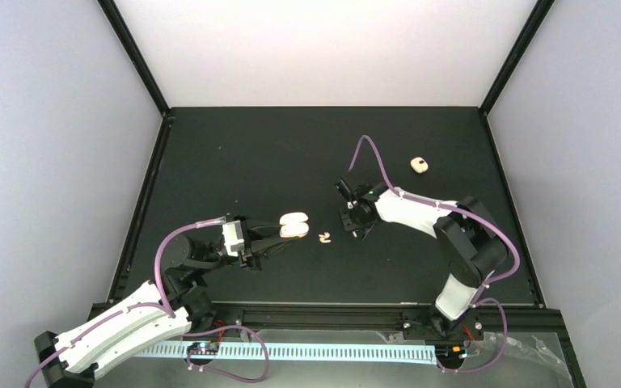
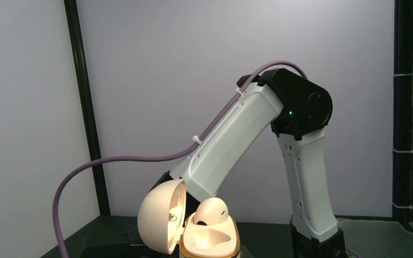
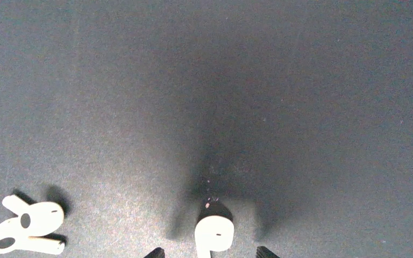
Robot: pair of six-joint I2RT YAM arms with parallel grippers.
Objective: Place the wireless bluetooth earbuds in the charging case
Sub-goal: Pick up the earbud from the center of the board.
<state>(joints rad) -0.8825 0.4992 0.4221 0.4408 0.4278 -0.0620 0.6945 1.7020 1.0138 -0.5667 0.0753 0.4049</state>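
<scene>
the right end effector (image 1: 356, 224) hangs low over the dark worktop (image 1: 234, 153), its 2 fingertips (image 3: 261, 251) straddling 1 earbud (image 3: 214, 232). in the right wrist view a gap shows on each side of that earbud, so the jaws stand open around it and grip nothing. the earbud's long axis points straight away from the wrist, rounded cream head at the far end and stem toward the camera. that sets it crosswise to the closing line, so the fingers would meet its narrow flanks. judged from this, the step in hand is the pinch on this piece.

the left end effector (image 1: 285, 234) is closed on the charging case (image 1: 293, 225), presenting it with the lid (image 2: 161, 223) swung open. the left wrist view shows a seated earbud (image 2: 211, 210) in 1 well; the well beside it looks free. whether the case rests on the worktop or is held just above it cannot be told.

the case lies to the left of the right end effector, near it. a loose pair of earbuds (image 1: 324, 238) lies between the 2, the pair touching each other. the right arm is the nearer one to every loose earbud. a small cream object (image 1: 419, 165) sits well apart toward the far right.

the coming move likely calls for a gentle close, a lift, and a short carry left over the pair. the straddled piece could roll or tip as the fingers meet it.
</scene>
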